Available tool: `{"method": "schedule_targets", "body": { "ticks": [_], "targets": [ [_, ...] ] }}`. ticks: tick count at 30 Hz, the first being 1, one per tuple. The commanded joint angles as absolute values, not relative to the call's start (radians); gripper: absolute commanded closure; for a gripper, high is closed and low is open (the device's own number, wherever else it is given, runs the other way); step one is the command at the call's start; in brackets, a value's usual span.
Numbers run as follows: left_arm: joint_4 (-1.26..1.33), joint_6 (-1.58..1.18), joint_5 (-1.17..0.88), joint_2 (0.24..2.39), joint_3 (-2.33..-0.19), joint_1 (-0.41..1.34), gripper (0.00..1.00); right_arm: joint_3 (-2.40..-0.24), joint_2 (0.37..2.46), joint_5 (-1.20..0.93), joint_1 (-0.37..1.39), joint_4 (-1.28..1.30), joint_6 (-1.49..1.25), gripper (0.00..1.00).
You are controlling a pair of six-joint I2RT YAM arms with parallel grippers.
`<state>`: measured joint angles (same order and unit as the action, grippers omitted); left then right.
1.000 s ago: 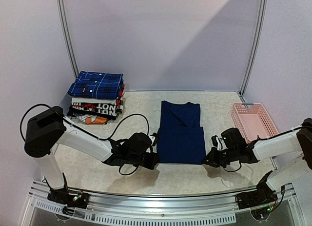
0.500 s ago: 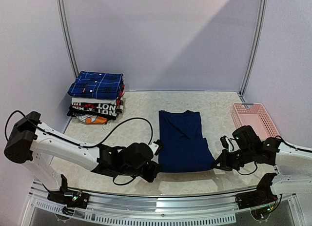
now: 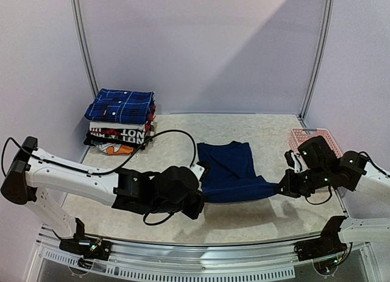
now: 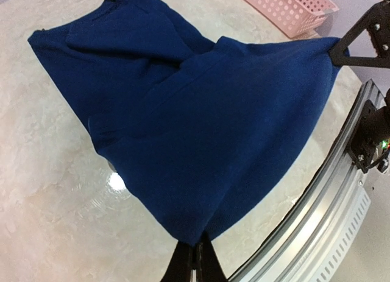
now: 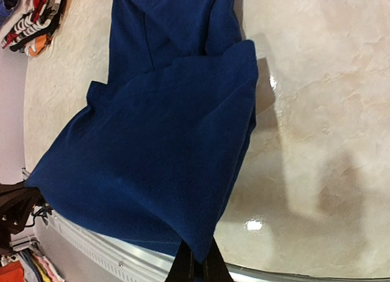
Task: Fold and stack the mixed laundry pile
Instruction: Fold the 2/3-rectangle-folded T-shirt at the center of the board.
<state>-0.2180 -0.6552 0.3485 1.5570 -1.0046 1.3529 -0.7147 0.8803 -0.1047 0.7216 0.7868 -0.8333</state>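
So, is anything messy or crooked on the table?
Nothing is spilled or broken. The navy T-shirt looks lopsided: its near edge is held up off the table, pinched at each corner by the left tool and right tool, mid-fold. The pile under the plaid shirt, far left, is a bit uneven.

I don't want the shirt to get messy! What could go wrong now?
The left hand and right hand each pinch only a tiny corner of the navy T-shirt, so one might slip and the fold flop down. Its folded-in flaps look loose and could bunch. The right arm is near the pink basket and might bump it.
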Motion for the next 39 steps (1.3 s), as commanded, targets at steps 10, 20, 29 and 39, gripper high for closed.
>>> {"method": "schedule_targets", "body": {
  "ticks": [10,20,29,39],
  "targets": [
    [-0.347,-0.555,0.333,1.587,-1.111,1.213,1.0,-0.976,1.095,0.206,0.723,0.962,-0.748,1.0],
    [-0.367,-0.504,0.269,1.614,-1.163,1.096,1.0,-1.156,1.306,0.254,0.65,0.967,-0.681,1.0],
    [-0.423,-0.454,0.193,1.711,-1.297,0.983,1.0,-1.299,1.453,0.191,0.526,0.931,-0.578,1.0],
    [-0.465,-0.424,0.106,1.831,-1.423,0.885,1.0,-1.449,1.674,0.091,0.429,0.902,-0.492,1.0]
  ]
}}
